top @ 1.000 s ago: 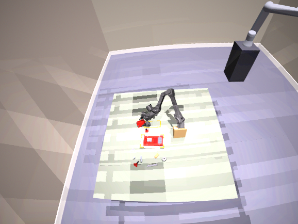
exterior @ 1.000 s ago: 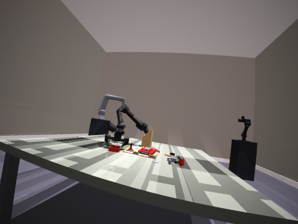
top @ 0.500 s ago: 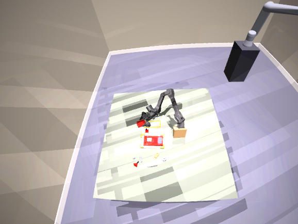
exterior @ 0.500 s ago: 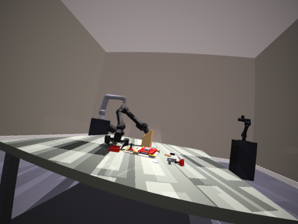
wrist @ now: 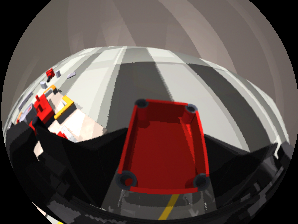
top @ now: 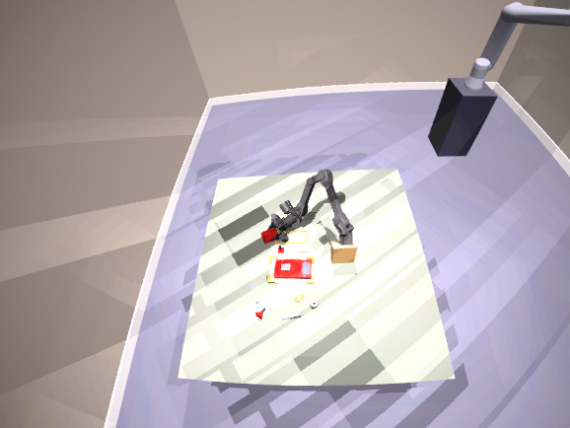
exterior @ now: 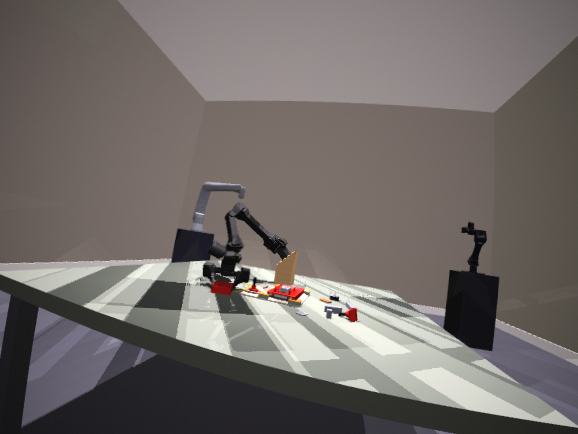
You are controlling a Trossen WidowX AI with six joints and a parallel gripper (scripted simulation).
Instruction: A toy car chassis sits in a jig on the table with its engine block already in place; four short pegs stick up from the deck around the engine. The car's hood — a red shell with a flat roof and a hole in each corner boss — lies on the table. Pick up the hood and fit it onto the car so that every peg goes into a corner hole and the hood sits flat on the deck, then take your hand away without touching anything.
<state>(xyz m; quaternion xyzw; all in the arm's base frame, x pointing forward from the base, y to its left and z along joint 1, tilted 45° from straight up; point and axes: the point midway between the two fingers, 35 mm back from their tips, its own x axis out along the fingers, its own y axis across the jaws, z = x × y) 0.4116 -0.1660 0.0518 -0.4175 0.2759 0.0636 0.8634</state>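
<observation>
The red hood (top: 269,236) (exterior: 221,288) (wrist: 167,157) is at table level, its hollow side and corner bosses facing the wrist camera. My gripper (top: 276,229) (exterior: 225,282) (wrist: 166,136) is shut on the hood, with one finger against each long side wall in the wrist view. Whether the hood touches the table cannot be told. The red chassis (top: 296,276) (exterior: 298,293) (wrist: 44,107) sits in the jig with yellow corners, away from the hood. The grey engine block (top: 285,267) (exterior: 286,288) is on its deck. The pegs are too small to make out.
A small red and black part (top: 280,249) (exterior: 254,287) stands between hood and chassis. A tan board (top: 344,252) (exterior: 286,270) stands upright beside the jig. Beyond the jig lie a red part (top: 259,315) (exterior: 352,314), a tan piece (top: 299,298), a ring-like part and a grey bar (top: 291,316).
</observation>
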